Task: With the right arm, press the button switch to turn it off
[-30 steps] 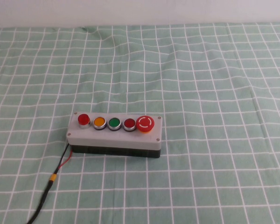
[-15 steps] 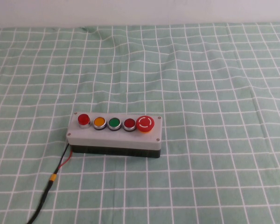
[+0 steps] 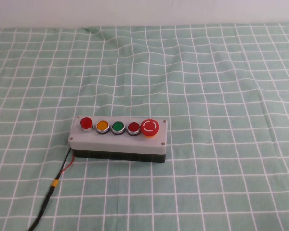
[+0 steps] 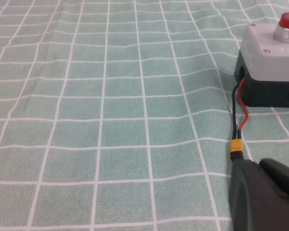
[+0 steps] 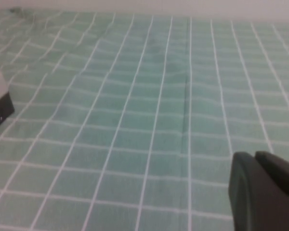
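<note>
Jaws of both grippers, left (image 4: 265, 195) and right (image 5: 262, 190): can't tell; both well apart from the button switch (image 3: 119, 138).

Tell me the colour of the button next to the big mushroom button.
Dark red, on the button switch; clearest in the high view. Both grippers stay away.

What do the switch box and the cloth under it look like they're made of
The button switch looks like moulded plastic: a matte light-grey lid with corner screws on a black base. The button rims shine like metal. The tablecloth appears to be woven fabric, green with white checks, wrinkled in places. The left gripper sits near the cable; the right gripper hangs over bare cloth. Both look like matte black plastic.
</note>
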